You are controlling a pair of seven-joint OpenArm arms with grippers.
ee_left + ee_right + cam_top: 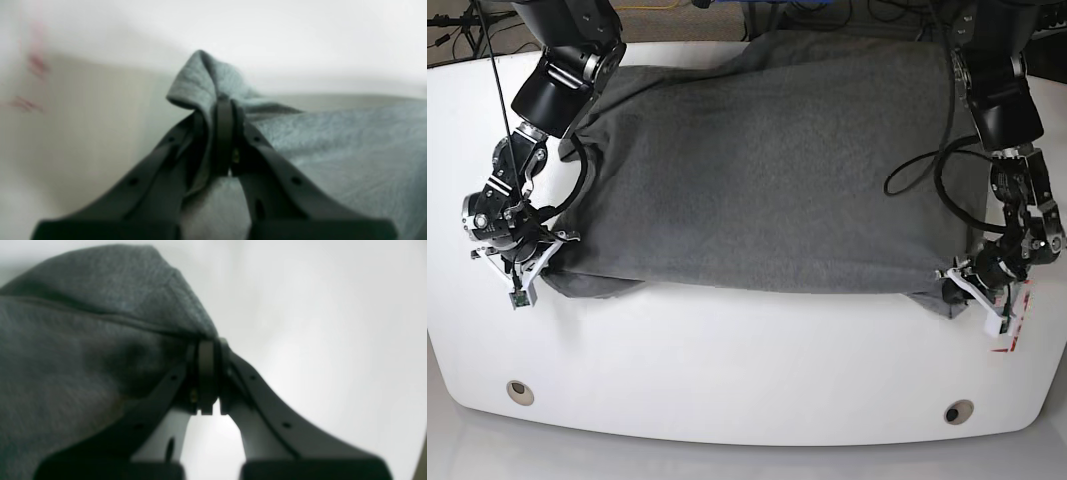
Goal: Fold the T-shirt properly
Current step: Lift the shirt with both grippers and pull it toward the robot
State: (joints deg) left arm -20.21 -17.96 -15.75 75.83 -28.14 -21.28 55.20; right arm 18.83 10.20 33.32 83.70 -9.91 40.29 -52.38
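Left gripper (224, 100): we see black curved fingers pinching a soft grey corner.
Right gripper (209, 341): pinching another corner.
T-shirt (767, 170): fuzzy knit, spread on our white table (727, 370).

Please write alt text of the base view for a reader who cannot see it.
A grey T-shirt lies spread on a white table; the right gripper and left gripper each pinch a near corner, shut.
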